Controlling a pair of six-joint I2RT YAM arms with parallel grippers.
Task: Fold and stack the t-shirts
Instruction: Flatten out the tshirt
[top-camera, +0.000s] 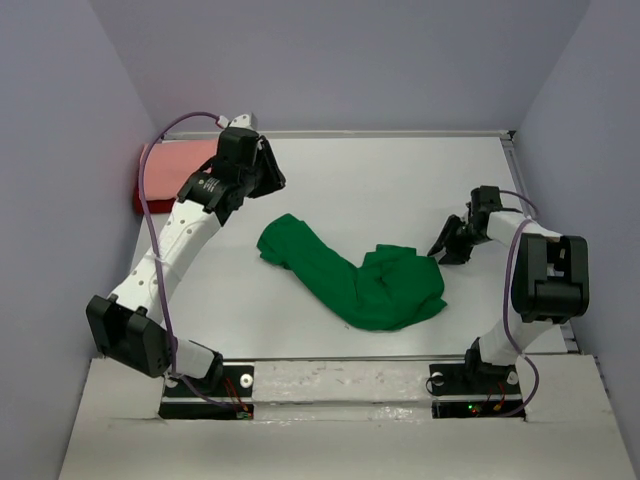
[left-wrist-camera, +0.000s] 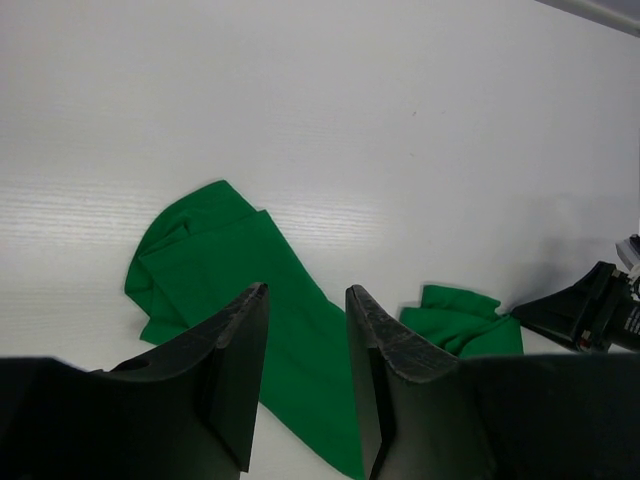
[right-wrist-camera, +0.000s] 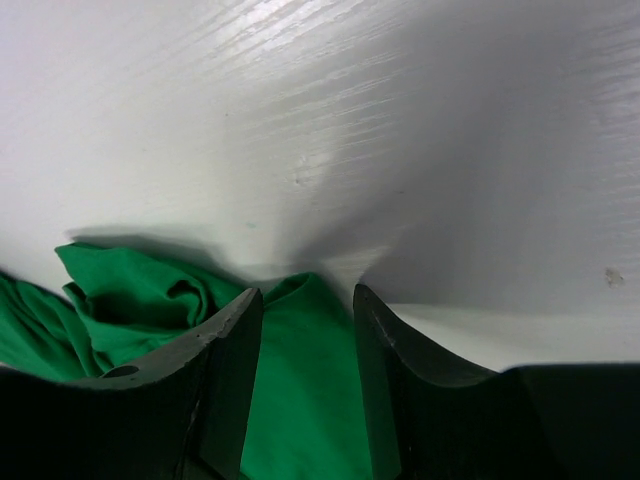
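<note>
A crumpled green t-shirt (top-camera: 350, 275) lies in a loose diagonal heap at the middle of the table. It also shows in the left wrist view (left-wrist-camera: 220, 270) and the right wrist view (right-wrist-camera: 140, 300). A folded red t-shirt (top-camera: 170, 170) lies at the far left edge, partly hidden by the left arm. My left gripper (top-camera: 270, 172) is open and empty, raised above the table behind the green shirt's left end. My right gripper (top-camera: 443, 247) is open and low at the shirt's right edge, with green cloth showing between its fingers (right-wrist-camera: 235, 340).
The white table (top-camera: 380, 180) is walled by grey panels on three sides. A metal rail (top-camera: 340, 375) runs along the near edge by the arm bases. The right gripper (left-wrist-camera: 585, 310) shows at the right of the left wrist view.
</note>
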